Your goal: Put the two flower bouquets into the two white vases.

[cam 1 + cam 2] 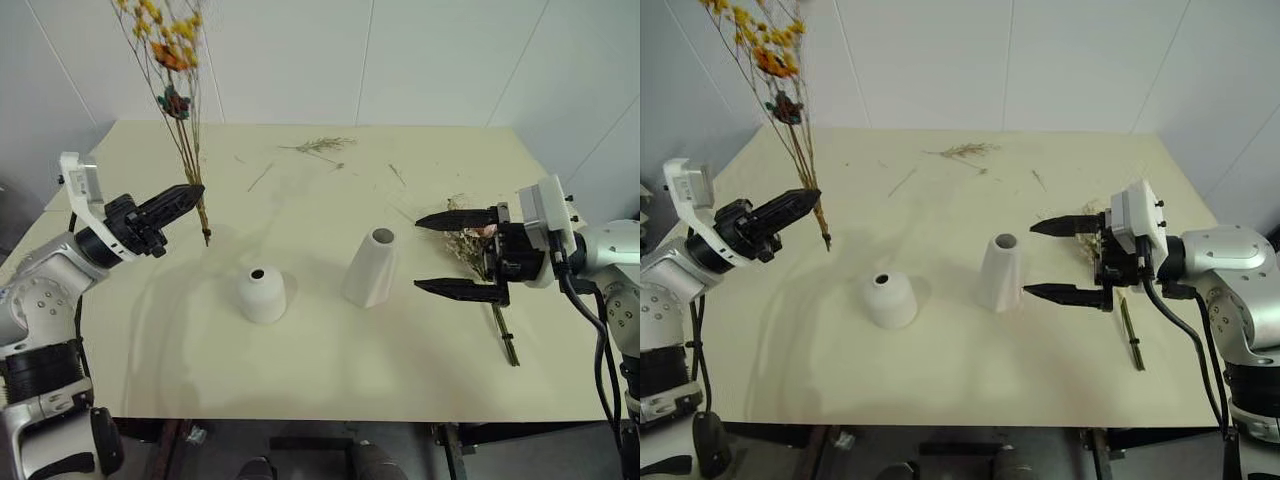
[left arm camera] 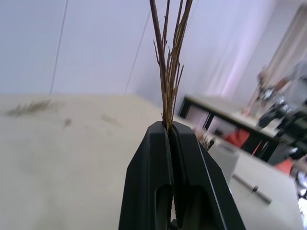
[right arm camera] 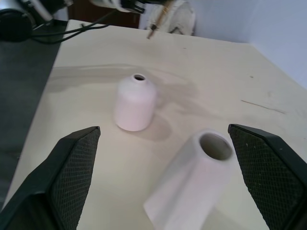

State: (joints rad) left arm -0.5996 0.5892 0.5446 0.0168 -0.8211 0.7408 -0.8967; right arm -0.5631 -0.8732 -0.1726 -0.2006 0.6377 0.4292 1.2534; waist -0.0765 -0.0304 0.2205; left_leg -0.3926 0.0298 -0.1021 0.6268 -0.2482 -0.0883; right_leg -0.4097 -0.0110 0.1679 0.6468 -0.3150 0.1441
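Left end effector [image 1: 192, 192] pinching yellow bouquet [image 1: 170, 70] stems upright, right end effector [image 1: 447, 254] spread beside tall vase [image 1: 370, 267]

Bright, even light; soft shadows.

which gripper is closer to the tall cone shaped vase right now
Right. The right gripper stands open just beside the tall vase, fingers pointing at it. The left gripper is across the table past the short vase, shut on the yellow bouquet.
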